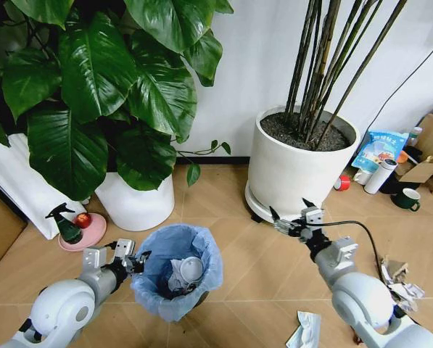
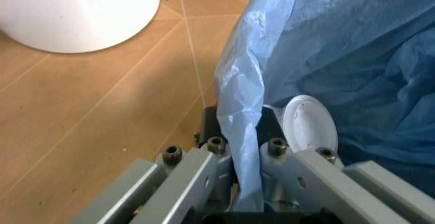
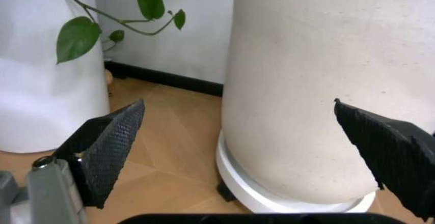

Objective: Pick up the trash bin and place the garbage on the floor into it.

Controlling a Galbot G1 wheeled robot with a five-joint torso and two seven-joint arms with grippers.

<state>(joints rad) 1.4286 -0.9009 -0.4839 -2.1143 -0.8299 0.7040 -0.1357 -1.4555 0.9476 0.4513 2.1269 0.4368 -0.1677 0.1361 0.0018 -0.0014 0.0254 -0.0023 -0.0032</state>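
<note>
Trash bin (image 1: 176,272) stood lower centre of frame, left end effector (image 1: 133,262) clenched on its bag rim, scraps already inside. Right end effector (image 1: 292,217) released, empty. Garbage (image 1: 304,330) remained on floor, lower right.

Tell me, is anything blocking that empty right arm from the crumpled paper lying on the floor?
Nothing visible does. The right end effector hangs open before the large white plant pot; the crumpled white paper scraps lie on bare wooden floor beside that arm. The left end effector grips the blue-bagged trash bin's rim.
</note>
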